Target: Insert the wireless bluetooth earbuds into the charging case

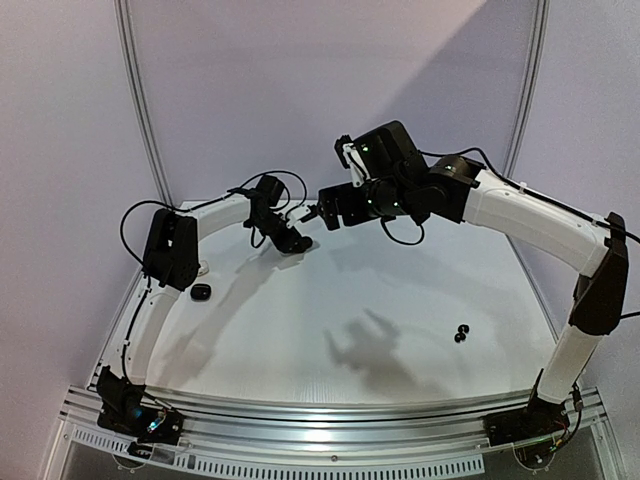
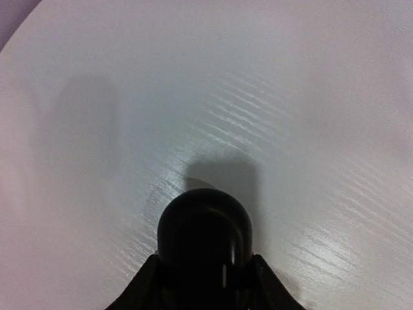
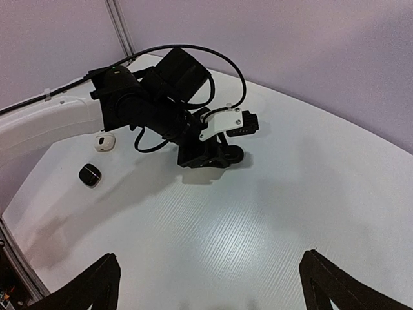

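Note:
My left gripper (image 1: 293, 240) is low over the back middle of the table, shut on a black oval charging case (image 2: 205, 232). The case fills the space between its fingers and rests at table level. It also shows in the right wrist view (image 3: 233, 154), under the left gripper (image 3: 210, 155). Two tiny black earbuds (image 1: 461, 333) lie together on the right side of the table, far from both grippers. My right gripper (image 1: 325, 210) hangs raised beside the left one, open wide and empty, its fingertips (image 3: 103, 278) at the bottom corners of the right wrist view.
A second black case (image 1: 201, 291) lies at the table's left edge, also seen in the right wrist view (image 3: 90, 174). A whitish case (image 3: 103, 142) lies just behind it, near the left arm's elbow (image 1: 172, 248). Cables loop over the left wrist.

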Robot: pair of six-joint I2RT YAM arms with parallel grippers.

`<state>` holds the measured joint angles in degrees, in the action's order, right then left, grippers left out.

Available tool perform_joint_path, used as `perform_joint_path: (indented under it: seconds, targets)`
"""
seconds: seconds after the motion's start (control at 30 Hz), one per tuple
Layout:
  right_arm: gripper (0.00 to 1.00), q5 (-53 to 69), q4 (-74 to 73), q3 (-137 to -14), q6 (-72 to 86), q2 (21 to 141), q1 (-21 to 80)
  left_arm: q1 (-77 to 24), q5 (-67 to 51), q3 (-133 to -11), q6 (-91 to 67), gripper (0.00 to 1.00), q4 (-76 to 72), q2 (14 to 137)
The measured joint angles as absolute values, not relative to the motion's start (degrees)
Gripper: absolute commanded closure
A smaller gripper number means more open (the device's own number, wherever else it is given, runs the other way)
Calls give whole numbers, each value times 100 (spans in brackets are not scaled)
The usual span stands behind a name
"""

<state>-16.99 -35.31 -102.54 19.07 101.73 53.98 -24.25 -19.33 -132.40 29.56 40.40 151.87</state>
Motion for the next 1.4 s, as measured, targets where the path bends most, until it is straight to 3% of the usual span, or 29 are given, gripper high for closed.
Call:
perform_joint_path:
  seconds: [0.23,0.47,0.83,0.93,1.13,1.4]
  targets:
    - [1,-1715,-3538,-10254,1900,10173,5398,-2429,-1944,-13240,2982,88,4047,15183]
    - [1,-1739,-3465,-10141,1973,10073,5315,-2436,-1887,-12818,3236,88,3979,14680]
    - [2,-1415,-2589,-9306,2196,9168,4565,-2440,-1933,-13144,4943,89,4657,12322]
    - [6,-1188,-2475,-9354,2137,9052,4576,-2477,-1942,-12597,5452,89,4508,11463]
    - [7,-377,-2220,-9343,2110,8868,4668,-2985,-1903,-10328,6545,85,3693,9522]
    - [10,580,-2001,-9574,2010,9109,5201,-3804,-1590,-8831,7448,85,3087,8569]
